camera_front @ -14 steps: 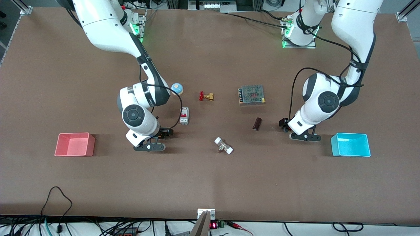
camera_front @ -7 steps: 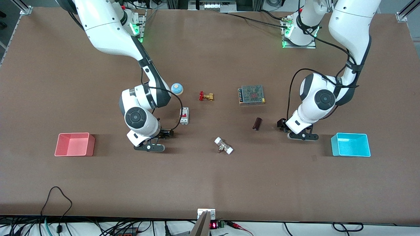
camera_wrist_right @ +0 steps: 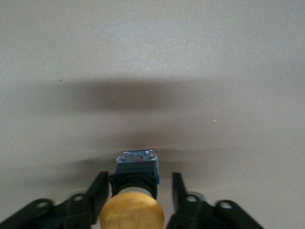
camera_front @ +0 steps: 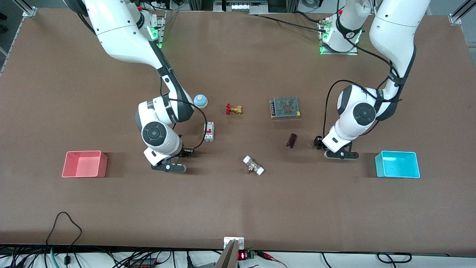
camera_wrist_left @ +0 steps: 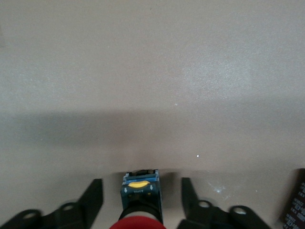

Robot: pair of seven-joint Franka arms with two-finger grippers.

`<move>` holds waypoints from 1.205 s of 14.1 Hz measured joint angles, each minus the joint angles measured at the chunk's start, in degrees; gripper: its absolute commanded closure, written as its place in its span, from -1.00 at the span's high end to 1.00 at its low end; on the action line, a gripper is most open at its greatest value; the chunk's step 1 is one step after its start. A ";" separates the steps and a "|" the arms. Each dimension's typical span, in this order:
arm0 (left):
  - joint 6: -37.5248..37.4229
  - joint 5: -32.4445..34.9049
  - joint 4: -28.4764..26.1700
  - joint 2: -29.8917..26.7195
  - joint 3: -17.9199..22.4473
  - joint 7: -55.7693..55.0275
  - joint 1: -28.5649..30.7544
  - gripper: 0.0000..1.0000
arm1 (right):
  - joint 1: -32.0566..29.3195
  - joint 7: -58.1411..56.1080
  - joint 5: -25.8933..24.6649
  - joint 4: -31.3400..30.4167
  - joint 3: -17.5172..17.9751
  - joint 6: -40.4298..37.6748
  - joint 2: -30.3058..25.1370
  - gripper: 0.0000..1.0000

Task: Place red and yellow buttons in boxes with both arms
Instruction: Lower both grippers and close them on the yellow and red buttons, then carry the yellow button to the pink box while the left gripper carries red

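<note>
Sitting empty, both boxes, so nothing is placed yet and both grasps, carries and drops are remaining. Left gripper (camera_wrist_left: pixel 138 200) is hanging low over the table with fingers spread apart, straddling the red button (camera_wrist_left: pixel 139 204) without touching it; the cyan box (camera_front: pixel 397 164) is lying beside this gripper toward the left arm's end of the table. Right gripper (camera_wrist_right: pixel 139 191) is posing the same way, fingers parted around the yellow button (camera_wrist_right: pixel 133 202), nearly touching its body, with the pink box (camera_front: pixel 84 163) lying toward the right arm's end. Both wrists are bending steeply downward.
</note>
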 measured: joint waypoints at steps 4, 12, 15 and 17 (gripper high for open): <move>0.32 0.00 0.02 -0.08 -0.07 0.00 -0.09 -0.53 | -0.03 0.11 0.00 0.26 -0.05 0.07 -0.05 -0.47; -14.96 0.00 10.54 -5.09 0.80 6.74 3.43 -0.52 | -7.87 -4.85 -0.04 5.86 -4.50 -9.33 -7.00 -0.46; -27.26 0.02 20.33 -6.09 0.98 13.20 7.31 -0.52 | -15.96 -15.01 -0.01 5.87 -5.30 -15.83 -9.43 -0.46; -30.98 0.22 24.54 -5.98 1.13 17.98 9.56 -0.52 | -21.02 -21.42 -0.01 5.78 -5.34 -18.39 -9.48 -0.46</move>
